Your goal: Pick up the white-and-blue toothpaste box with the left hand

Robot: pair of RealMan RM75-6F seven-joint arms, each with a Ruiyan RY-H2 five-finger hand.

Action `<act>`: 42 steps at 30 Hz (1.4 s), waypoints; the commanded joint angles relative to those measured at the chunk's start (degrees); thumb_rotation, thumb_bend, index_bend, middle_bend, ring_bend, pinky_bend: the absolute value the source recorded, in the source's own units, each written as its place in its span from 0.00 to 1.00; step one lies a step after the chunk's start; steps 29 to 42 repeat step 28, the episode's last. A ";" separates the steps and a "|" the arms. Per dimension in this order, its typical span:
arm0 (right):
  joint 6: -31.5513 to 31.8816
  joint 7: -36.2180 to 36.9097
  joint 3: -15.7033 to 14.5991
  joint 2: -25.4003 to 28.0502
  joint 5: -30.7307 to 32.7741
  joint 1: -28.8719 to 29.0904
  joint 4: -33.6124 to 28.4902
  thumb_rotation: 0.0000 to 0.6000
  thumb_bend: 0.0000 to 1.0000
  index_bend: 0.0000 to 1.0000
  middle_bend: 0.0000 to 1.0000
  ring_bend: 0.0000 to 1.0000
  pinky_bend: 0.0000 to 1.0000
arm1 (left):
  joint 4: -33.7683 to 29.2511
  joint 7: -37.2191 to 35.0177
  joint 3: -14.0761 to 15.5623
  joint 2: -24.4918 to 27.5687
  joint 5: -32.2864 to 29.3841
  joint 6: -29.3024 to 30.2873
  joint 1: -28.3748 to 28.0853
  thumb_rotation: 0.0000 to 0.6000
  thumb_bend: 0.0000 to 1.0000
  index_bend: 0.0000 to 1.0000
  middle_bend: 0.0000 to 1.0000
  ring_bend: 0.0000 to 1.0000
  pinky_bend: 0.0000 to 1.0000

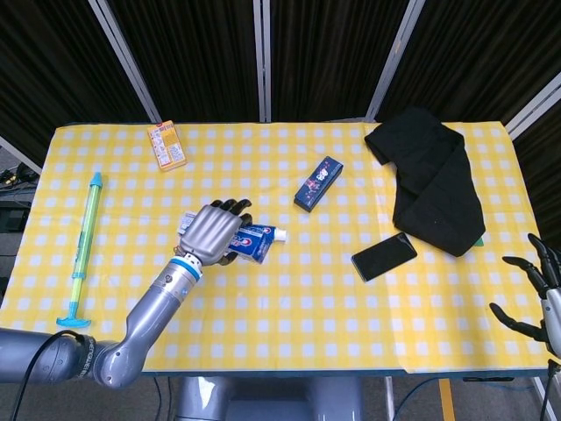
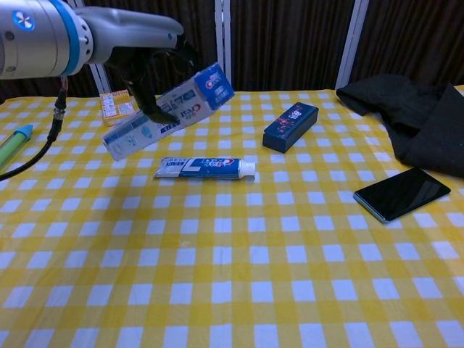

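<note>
My left hand [image 1: 213,232] grips the white-and-blue toothpaste box [image 1: 254,249] and holds it tilted a little above the table. In the chest view the hand [image 2: 148,72] wraps the box [image 2: 170,109] from above, with its blue end up and to the right. A white-and-blue toothpaste tube [image 2: 205,167] lies flat on the yellow checked cloth just under the box; in the head view only its cap end [image 1: 280,233] shows. My right hand [image 1: 536,294] hangs off the table's right front corner with its fingers spread and nothing in it.
A dark blue box [image 1: 317,182] lies right of centre, with a black phone [image 1: 384,256] and a black cloth [image 1: 434,175] further right. An orange packet [image 1: 166,145] sits at the back left. A long green and blue stick [image 1: 83,246] lies along the left edge.
</note>
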 commanded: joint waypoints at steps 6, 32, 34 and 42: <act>-1.25 -1.93 -0.36 -0.26 0.32 0.39 -0.08 1.00 0.08 0.29 0.00 0.00 0.00 | -1.07 -5.33 6.35 2.29 5.30 -1.00 5.77 1.00 0.22 0.14 0.00 0.00 0.08; -7.18 -15.97 -2.09 -4.27 1.56 2.47 0.87 1.00 0.08 0.16 0.00 0.00 0.00 | 18.63 -27.56 24.81 1.01 47.68 31.24 43.43 1.00 0.20 0.00 0.00 0.00 0.00; -7.18 -15.97 -2.09 -4.27 1.56 2.47 0.87 1.00 0.08 0.16 0.00 0.00 0.00 | 18.63 -27.56 24.81 1.01 47.68 31.24 43.43 1.00 0.20 0.00 0.00 0.00 0.00; -7.18 -15.97 -2.09 -4.27 1.56 2.47 0.87 1.00 0.08 0.16 0.00 0.00 0.00 | 18.63 -27.56 24.81 1.01 47.68 31.24 43.43 1.00 0.20 0.00 0.00 0.00 0.00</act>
